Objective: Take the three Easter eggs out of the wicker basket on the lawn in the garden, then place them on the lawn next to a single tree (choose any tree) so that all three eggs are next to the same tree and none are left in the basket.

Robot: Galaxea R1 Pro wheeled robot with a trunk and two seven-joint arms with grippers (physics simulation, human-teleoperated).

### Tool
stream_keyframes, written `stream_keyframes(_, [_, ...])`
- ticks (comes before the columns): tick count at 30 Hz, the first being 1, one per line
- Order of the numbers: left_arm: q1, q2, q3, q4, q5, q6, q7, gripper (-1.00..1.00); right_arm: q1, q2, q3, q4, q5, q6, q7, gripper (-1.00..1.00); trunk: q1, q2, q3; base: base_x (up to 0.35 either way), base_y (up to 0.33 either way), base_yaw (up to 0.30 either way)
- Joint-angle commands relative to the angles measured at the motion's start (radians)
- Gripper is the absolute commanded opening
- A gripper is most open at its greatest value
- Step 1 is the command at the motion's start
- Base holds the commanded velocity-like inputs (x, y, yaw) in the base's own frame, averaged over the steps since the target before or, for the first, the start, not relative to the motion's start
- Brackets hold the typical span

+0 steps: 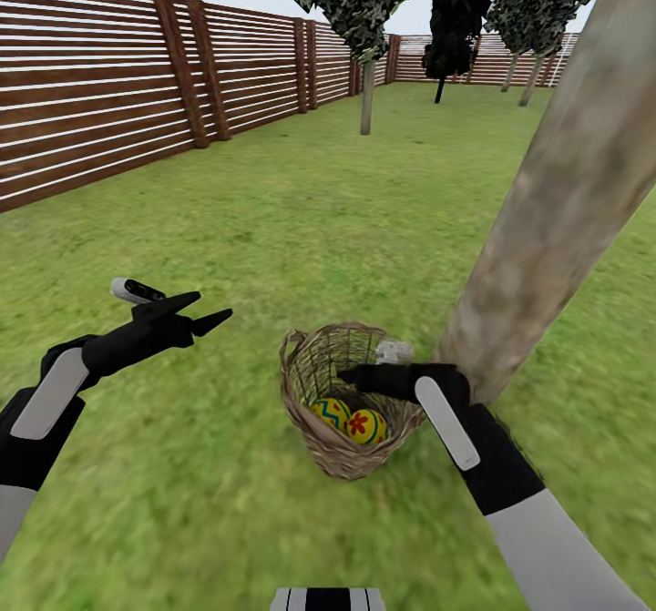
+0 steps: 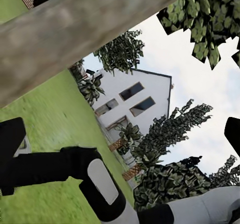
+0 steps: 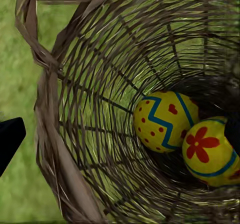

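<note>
- A flat green grass lawn [image 1: 301, 219] stretches back to a brown horizontal-slat wooden fence [image 1: 100, 101], with dark-leaved thin-trunked trees [image 1: 364, 10] along the far side.
- In the left wrist view a white house [image 2: 135, 101] with dark windows stands beyond the grass.
- A thick, pale grey-tan mottled tree trunk [image 1: 565, 192] leans up from the grass on the right, its foot just beside the basket.
- The small, deep, round basket of brown open-weave wicker [image 1: 314, 392] stands upright on the lawn, a loop handle at its rim.
- Two yellow eggs lie at its bottom, touching: one with blue zigzag bands and red dots [image 3: 162, 121], one with a red flower mark [image 3: 212, 151]. I can make out no more than these two.
- The right gripper [image 1: 364, 377], black-fingered, reaches over the basket's rim from the trunk side; I cannot tell how its jaws stand.
- The left gripper [image 1: 200, 312] hovers over bare grass, well apart from the basket, its two pointed black fingers spread wide and holding nothing.
</note>
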Motion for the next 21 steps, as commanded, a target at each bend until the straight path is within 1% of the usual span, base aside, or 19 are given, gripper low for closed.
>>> stream_keyframes(1, [-0.001,0.002,-0.002,0.002,0.002,0.004,-0.002,1.00,-0.001,-0.001,0.019,-0.001,-0.003,0.002,-0.049,1.00,0.000,0.000,-0.001,0.002,0.002,0.000])
stream_keyframes(3, [-0.001,0.002,-0.002,0.005,0.002,0.004,-0.002,1.00,-0.001,-0.001,0.035,-0.002,0.003,0.003,-0.111,1.00,0.000,0.000,-0.001,0.001,0.001,0.000])
stream_keyframes(5, [-0.001,0.001,-0.002,0.006,0.002,0.004,-0.001,1.00,-0.001,-0.002,0.041,-0.003,0.005,0.004,-0.158,1.00,0.000,0.000,-0.001,0.023,0.004,0.000])
stream_keyframes(8, [-0.001,0.001,-0.002,0.007,0.001,0.004,-0.001,1.00,-0.001,-0.002,0.043,-0.003,0.006,0.008,-0.204,1.00,0.000,0.000,-0.001,0.184,0.072,0.000])
stream_keyframes(10, [-0.001,0.001,-0.002,0.013,0.000,0.004,-0.001,1.00,-0.002,-0.001,0.044,-0.002,0.003,0.011,-0.253,1.00,0.000,0.000,-0.001,0.187,0.060,0.000])
stream_keyframes(13, [-0.001,0.001,-0.002,0.014,0.000,0.004,-0.001,1.00,-0.005,-0.001,0.044,0.001,-0.001,0.014,-0.279,1.00,0.000,0.000,-0.001,0.053,0.016,0.000])
stream_keyframes(16, [-0.001,0.001,-0.002,0.014,-0.002,0.003,-0.001,1.00,-0.010,0.002,0.044,0.023,-0.006,0.015,-0.283,1.00,0.000,0.000,-0.001,0.006,0.002,0.000])
stream_keyframes(18, [-0.001,0.001,-0.002,0.014,-0.003,0.002,-0.001,1.00,-0.012,0.022,0.043,0.045,-0.005,0.016,-0.284,1.00,0.000,0.000,-0.001,0.064,0.036,0.000])
stream_keyframes(19, [-0.001,0.000,-0.003,0.015,-0.004,0.002,-0.001,1.00,-0.013,0.050,0.041,0.082,-0.001,0.016,-0.286,1.00,0.000,0.000,-0.001,0.185,0.147,0.000])
stream_keyframes(20, [-0.001,0.000,-0.003,0.016,-0.005,0.002,-0.001,1.00,-0.013,0.062,0.040,0.113,0.000,0.016,-0.287,1.00,0.000,0.000,-0.001,0.218,0.176,0.000])
stream_keyframes(21, [-0.001,0.000,-0.003,0.016,-0.005,0.002,-0.001,1.00,-0.013,0.068,0.040,0.128,0.000,0.016,-0.289,1.00,0.000,0.000,-0.001,0.230,0.186,0.000])
